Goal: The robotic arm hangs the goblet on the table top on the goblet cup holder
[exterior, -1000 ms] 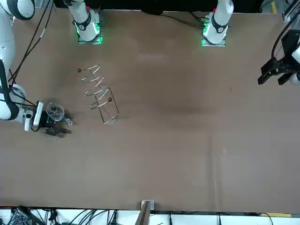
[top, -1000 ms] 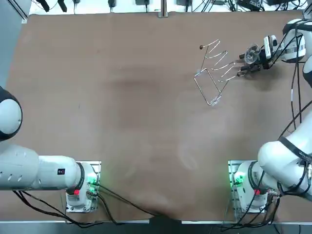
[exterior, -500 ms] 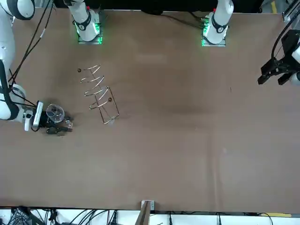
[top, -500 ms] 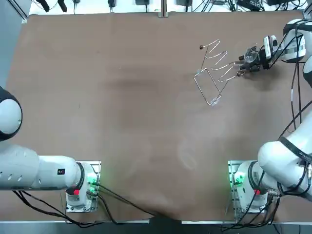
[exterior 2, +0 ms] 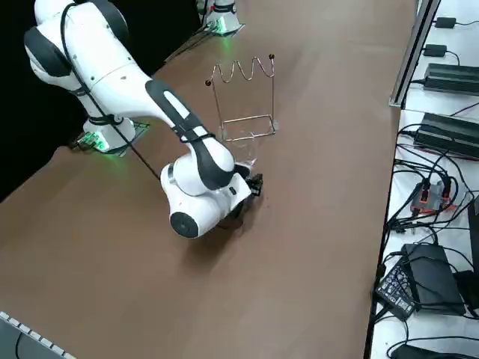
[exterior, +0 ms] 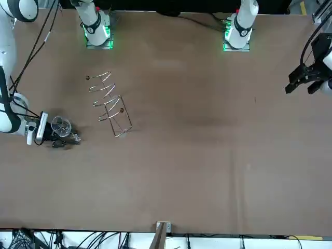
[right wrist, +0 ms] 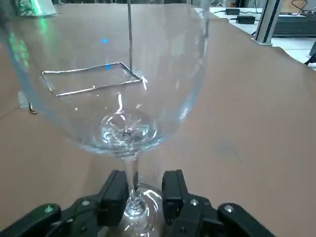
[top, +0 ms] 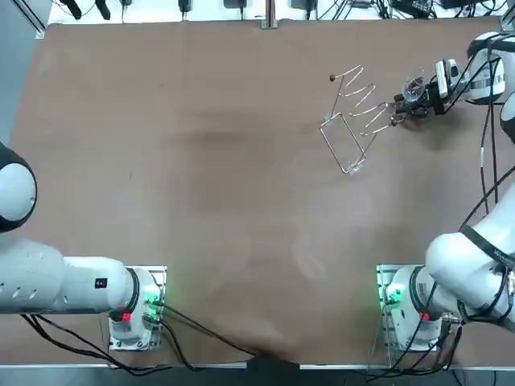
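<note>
Right arm [exterior 2: 112, 67] – extended far forward on own right side, forearm angled down, wrist [exterior 2: 196, 196] low, near level. Right gripper [right wrist: 143, 190] points toward robot's left – fingers [right wrist: 116, 192] open around goblet [right wrist: 118, 74] stem.

- A plain brown table top [top: 201, 161] fills both overhead views — matte and evenly lit.
- A small metal bracket [top: 268, 22] sits at the middle of its far edge.
- Beside the table, black power units [exterior 2: 449, 77] and cables [exterior 2: 426, 198] lie on a white surface [exterior 2: 468, 41].
- A dark backdrop [exterior 2: 15, 149] lies behind the opposite side.
</note>
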